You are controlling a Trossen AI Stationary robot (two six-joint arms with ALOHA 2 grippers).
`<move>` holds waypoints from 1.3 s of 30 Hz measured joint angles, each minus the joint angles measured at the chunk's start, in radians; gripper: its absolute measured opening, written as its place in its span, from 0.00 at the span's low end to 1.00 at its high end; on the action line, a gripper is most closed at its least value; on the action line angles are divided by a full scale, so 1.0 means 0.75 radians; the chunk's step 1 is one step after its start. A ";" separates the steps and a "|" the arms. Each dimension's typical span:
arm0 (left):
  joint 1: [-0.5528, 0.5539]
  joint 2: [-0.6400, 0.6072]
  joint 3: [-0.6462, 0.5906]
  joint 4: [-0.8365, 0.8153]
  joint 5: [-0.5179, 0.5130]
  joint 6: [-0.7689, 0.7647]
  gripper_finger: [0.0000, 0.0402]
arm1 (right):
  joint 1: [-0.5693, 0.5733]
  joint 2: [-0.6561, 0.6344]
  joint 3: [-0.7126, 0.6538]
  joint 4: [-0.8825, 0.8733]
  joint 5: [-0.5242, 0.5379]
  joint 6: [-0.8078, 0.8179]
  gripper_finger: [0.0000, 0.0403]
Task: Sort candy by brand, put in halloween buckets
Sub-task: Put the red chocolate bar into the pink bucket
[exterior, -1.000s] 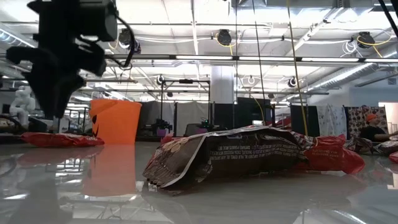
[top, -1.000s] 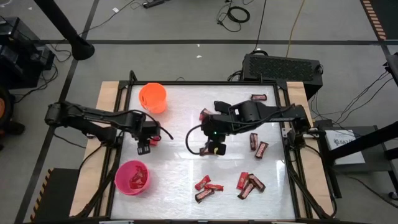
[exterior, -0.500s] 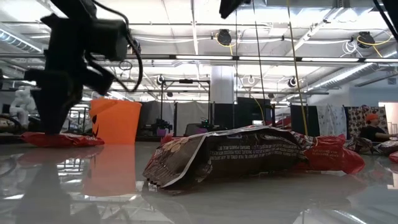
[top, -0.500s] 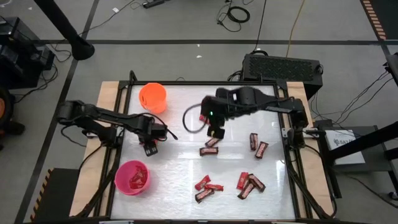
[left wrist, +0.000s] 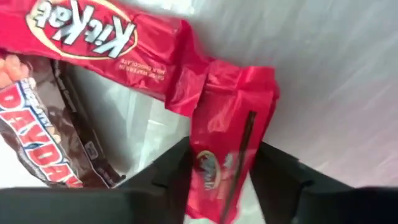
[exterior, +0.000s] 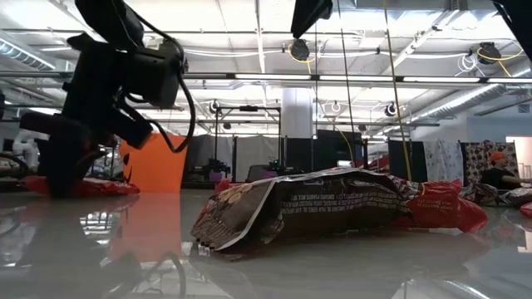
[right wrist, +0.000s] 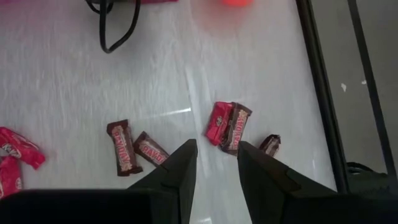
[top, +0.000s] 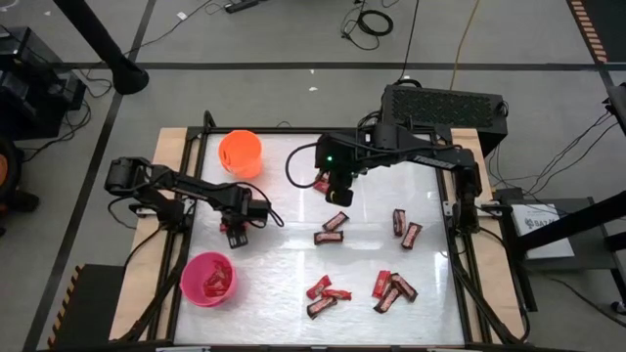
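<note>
High view: the white counter (top: pixel 284 264) carries an orange bucket (top: pixel 240 154) near its far left corner and a pink bucket (top: pixel 208 279) near its near left corner, with red candy inside the pink one. The left gripper (top: pixel 234 232) hangs low over the counter's left part, between the two buckets. The right gripper (top: pixel 341 190) is over the far middle of the counter. Two dark bars (top: pixel 333 228) lie just nearer than it; more bars (top: pixel 405 227) lie toward the right edge, and a mixed group (top: pixel 357 290) sits along the near edge.

Low view: a crumpled dark wrapper (exterior: pixel 316 208) fills the middle, a red one touching its right end. The left arm's gripper (exterior: pixel 62 166) reaches down to a red bar (exterior: pixel 79 186) in front of the orange bucket (exterior: pixel 158 162).

Left wrist view: the fingers (left wrist: pixel 177 171) flank a red wrapped bar (left wrist: pixel 227 146), its end lying between them; whether they pinch it I cannot tell. A second red bar (left wrist: pixel 106 40) touches it, and a brown bar (left wrist: pixel 43 140) lies beside.

Right wrist view: the fingers (right wrist: pixel 183 165) are parted with nothing between them, high above scattered bars (right wrist: pixel 229 126).
</note>
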 joint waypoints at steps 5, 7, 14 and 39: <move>0.001 0.002 0.032 0.006 -0.059 0.028 0.12 | 0.000 0.000 0.000 0.002 0.000 -0.019 0.27; 0.003 0.002 0.051 -0.017 -0.068 0.026 0.05 | 0.000 0.000 0.000 0.001 0.000 -0.019 0.27; -0.007 -0.036 0.200 -0.231 -0.037 0.037 0.12 | 0.003 0.000 0.000 0.000 0.000 -0.020 0.27; -0.650 -0.703 0.360 -0.188 0.495 -0.911 0.08 | 0.093 0.000 0.000 0.051 -0.036 -0.069 0.27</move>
